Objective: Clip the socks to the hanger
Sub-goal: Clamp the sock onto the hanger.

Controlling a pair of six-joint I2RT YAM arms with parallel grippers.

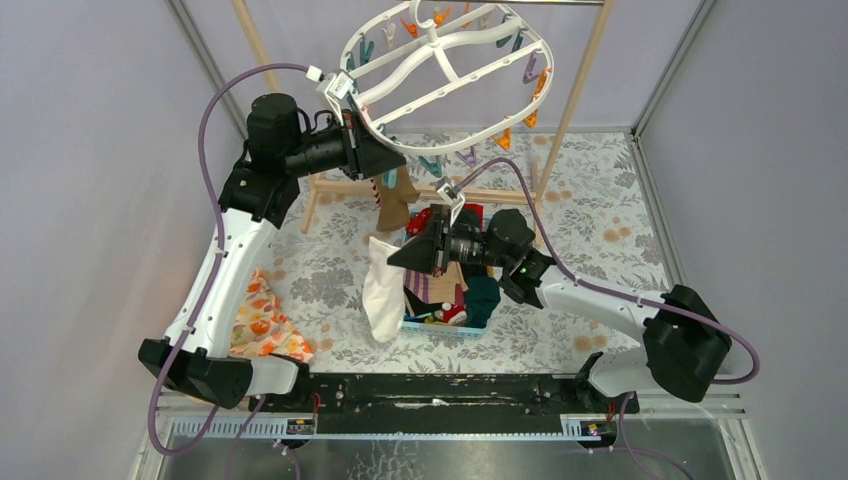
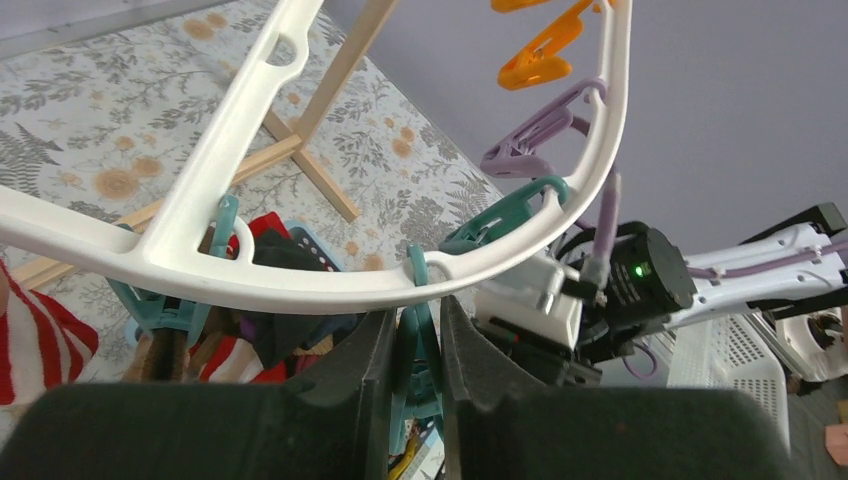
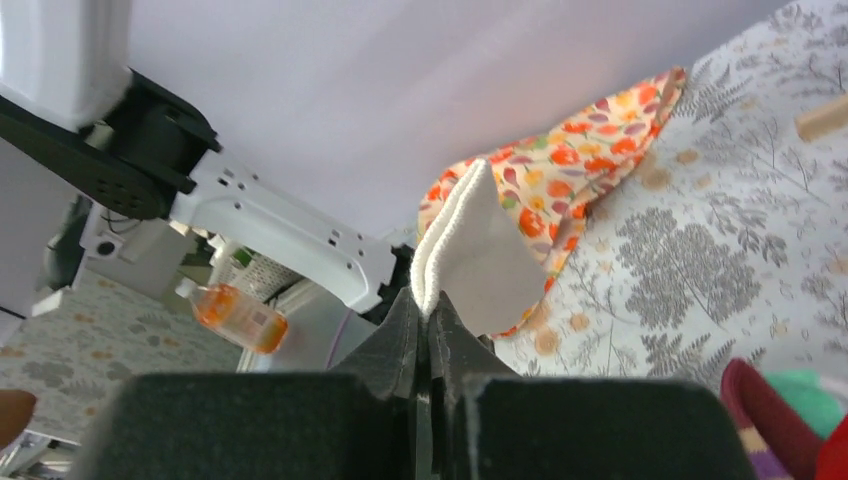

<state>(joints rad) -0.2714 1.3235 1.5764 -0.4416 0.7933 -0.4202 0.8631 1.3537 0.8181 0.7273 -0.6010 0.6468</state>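
The white oval hanger (image 1: 440,70) hangs at the top centre, with coloured pegs round its rim. My left gripper (image 1: 385,160) is at its near rim (image 2: 300,285), shut on a teal peg (image 2: 420,345) that hangs there. A brown sock (image 1: 400,205) and a red-and-white striped sock (image 2: 35,340) hang from pegs beside it. My right gripper (image 1: 400,255) is shut on the edge of a white sock (image 1: 383,290), which hangs down from it. In the right wrist view the sock (image 3: 470,250) stands up from the closed gripper (image 3: 428,310).
A blue basket (image 1: 440,326) holding several socks sits under the right gripper. An orange floral cloth (image 1: 262,325) lies at the front left and also shows in the right wrist view (image 3: 570,160). The wooden pole frame (image 1: 570,100) stands behind.
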